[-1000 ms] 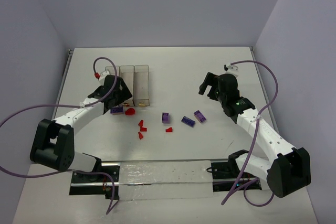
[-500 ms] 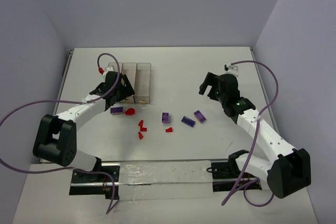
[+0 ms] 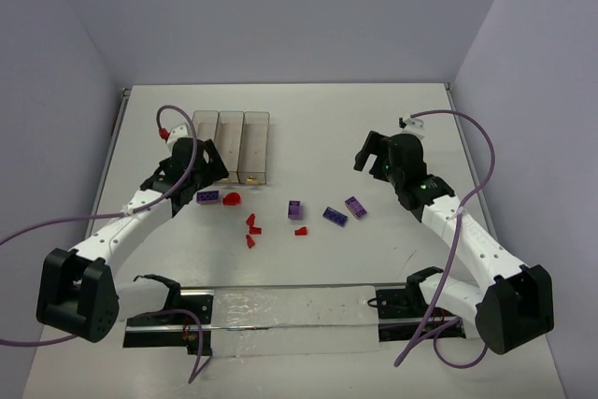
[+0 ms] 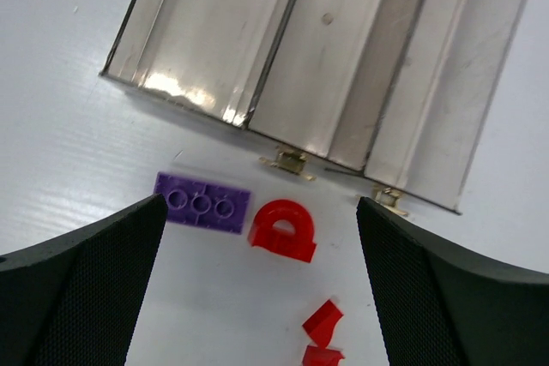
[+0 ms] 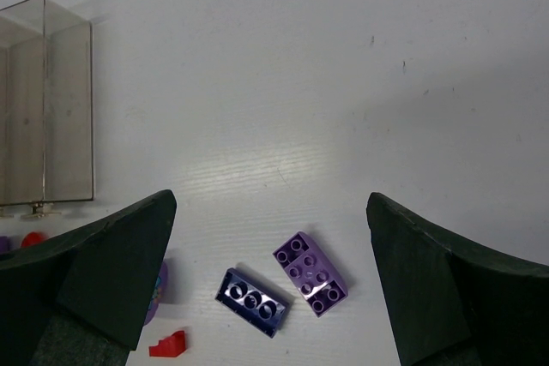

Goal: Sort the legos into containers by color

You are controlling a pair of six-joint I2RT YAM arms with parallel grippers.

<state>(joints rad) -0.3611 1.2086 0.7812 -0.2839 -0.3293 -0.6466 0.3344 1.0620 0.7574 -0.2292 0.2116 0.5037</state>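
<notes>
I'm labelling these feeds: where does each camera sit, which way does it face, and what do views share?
Top external: fixed above, behind the arm bases, looking down on the white table; both arms, left gripper and right gripper show.
Left wrist: on the left arm, looking down past its black fingers at three joined translucent bins, a purple studded plate, a red arched brick.
Right wrist: on the right arm, looking down past its fingers at a dark blue and a purple studded brick.
Shared: all show the bins.

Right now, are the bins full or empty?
Empty: bins show bare floors in the left wrist view; legos lie outside on the table.
</notes>
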